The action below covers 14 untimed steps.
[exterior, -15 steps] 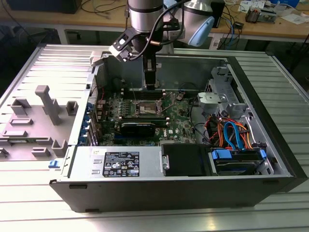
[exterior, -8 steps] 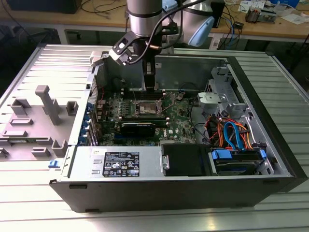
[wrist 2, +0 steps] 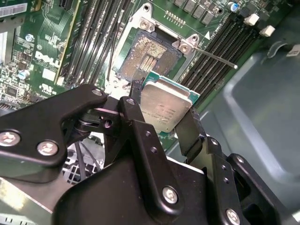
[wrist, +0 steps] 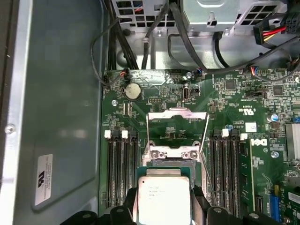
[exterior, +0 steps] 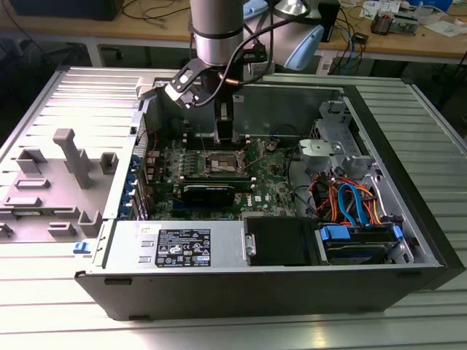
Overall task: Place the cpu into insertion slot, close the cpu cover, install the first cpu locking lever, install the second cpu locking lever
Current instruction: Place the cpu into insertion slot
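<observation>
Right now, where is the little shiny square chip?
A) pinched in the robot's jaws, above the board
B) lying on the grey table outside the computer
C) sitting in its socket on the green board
A: in the second wrist view the cpu sits clamped between the black jaws, while the insertion slot beyond it lies bare; the first wrist view shows the cpu cover flipped up.
</observation>
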Each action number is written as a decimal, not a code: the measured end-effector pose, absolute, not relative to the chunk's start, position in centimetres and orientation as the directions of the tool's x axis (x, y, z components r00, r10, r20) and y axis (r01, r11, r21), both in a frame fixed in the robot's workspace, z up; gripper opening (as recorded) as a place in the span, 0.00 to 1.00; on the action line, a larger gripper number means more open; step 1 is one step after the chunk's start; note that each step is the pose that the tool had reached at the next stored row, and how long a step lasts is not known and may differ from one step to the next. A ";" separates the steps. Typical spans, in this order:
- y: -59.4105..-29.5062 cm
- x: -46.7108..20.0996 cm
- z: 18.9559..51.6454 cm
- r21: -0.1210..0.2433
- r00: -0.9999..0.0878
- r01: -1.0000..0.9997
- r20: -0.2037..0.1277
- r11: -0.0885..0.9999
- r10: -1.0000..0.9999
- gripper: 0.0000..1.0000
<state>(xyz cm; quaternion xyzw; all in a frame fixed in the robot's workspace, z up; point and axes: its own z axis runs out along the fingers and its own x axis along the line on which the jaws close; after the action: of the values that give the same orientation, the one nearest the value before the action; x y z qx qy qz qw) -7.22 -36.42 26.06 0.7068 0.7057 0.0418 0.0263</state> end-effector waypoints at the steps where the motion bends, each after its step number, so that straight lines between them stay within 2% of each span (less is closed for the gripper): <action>1: -36.4 -7.2 25.9 0.096 0.001 0.995 0.022 -0.003 1.000 0.54; 14: -36.6 -7.5 23.6 0.096 -0.005 0.995 0.022 0.003 1.000 0.54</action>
<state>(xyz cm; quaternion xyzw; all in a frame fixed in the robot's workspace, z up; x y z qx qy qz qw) -7.45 -36.59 23.57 0.7047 0.7078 0.0420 0.0261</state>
